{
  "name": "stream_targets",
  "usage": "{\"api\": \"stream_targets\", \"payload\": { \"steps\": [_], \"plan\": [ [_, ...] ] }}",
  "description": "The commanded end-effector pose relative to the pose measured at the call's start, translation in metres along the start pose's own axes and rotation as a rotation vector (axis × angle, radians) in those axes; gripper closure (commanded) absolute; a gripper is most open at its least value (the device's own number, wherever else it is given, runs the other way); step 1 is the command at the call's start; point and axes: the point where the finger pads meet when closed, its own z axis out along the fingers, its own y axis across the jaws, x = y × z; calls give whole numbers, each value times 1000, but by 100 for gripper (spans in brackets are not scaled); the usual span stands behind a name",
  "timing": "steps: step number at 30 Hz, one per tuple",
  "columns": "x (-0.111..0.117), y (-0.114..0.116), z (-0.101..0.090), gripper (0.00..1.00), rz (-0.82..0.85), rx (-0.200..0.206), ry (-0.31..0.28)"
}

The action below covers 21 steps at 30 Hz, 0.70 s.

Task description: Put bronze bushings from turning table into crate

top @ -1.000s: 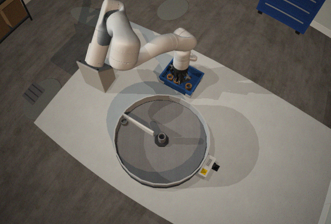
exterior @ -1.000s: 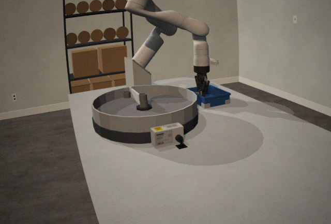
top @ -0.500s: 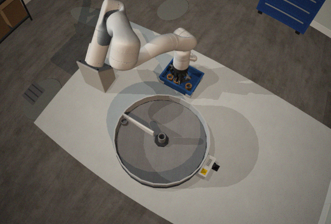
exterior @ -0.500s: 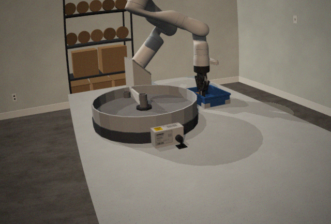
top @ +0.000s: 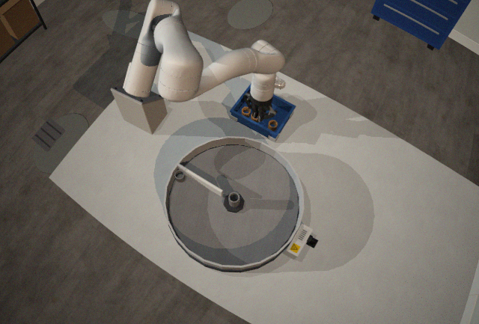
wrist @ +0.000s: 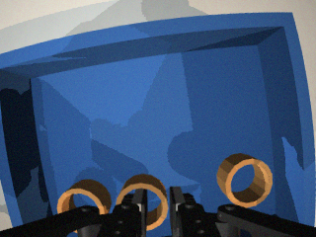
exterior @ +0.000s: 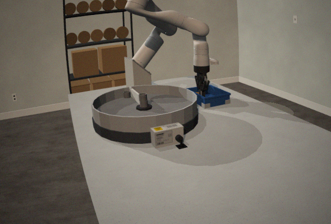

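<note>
Three bronze bushings stand in the blue crate [top: 284, 105] [exterior: 217, 100] [wrist: 217, 89]: a left one [top: 245, 114] [wrist: 100, 190], a middle one [top: 254, 118] [wrist: 143, 180] and a right one [top: 272, 129] [wrist: 226, 173]. My gripper [top: 260, 117] [exterior: 202, 92] [wrist: 158, 200] is low in the crate at the middle bushing, fingers parted a little. In the wrist view part of its wall shows in the gap, with no clear grip on it; the fingers hide some of the ring. A steel bushing [top: 179, 178] [exterior: 126, 94] stands on the turning table [top: 255, 235] [exterior: 115, 106], near its rim.
A pale bar [top: 200, 179] [exterior: 135, 94] reaches from the turning table's rim to its centre post [top: 233, 203] [exterior: 143, 100], beside the steel bushing. The table's raised wall lies close to the crate. A white box [top: 300, 239] [exterior: 167, 135] is at the wall's outer side.
</note>
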Motion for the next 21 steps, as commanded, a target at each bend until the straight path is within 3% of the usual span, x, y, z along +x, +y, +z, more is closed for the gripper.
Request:
{"api": "stream_targets", "payload": {
  "steps": [1,21],
  "plan": [
    [0,1,-3,84,0,-3,0],
    [-1,1,-10,84,0,-3,0]
  ]
}}
